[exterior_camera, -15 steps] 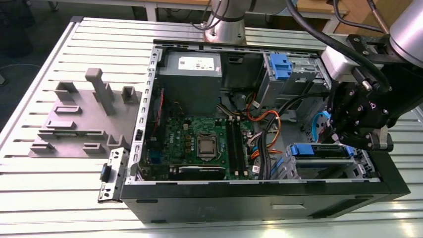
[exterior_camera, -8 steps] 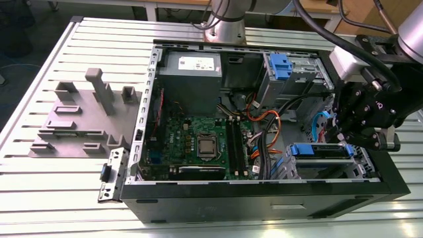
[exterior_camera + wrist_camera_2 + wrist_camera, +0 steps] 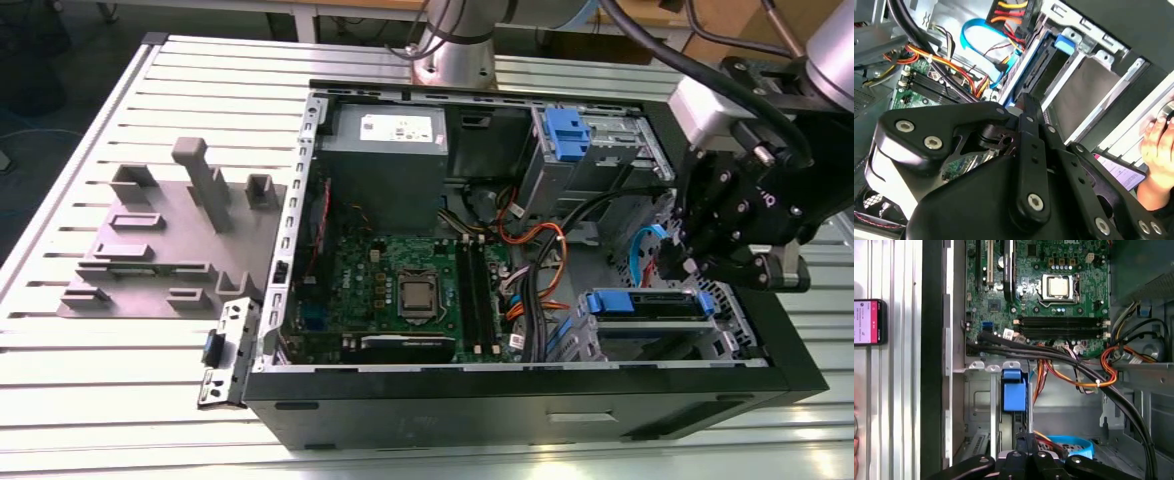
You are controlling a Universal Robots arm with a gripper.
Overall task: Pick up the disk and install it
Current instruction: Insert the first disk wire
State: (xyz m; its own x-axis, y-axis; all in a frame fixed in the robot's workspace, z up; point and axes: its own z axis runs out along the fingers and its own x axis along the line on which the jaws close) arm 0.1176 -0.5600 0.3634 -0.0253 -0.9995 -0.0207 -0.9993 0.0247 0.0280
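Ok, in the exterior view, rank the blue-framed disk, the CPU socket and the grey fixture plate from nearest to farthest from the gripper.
Measured from the gripper:
1. the blue-framed disk, in the case's lower bay, right beside it.
2. the CPU socket, mid-motherboard, toward the exterior view's left.
3. the grey fixture plate, outside the case, far left.

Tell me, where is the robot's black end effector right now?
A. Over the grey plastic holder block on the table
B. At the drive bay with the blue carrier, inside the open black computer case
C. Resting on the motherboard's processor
B: in the exterior view the end effector hangs just above the blue-framed drive bay in the open black computer case.
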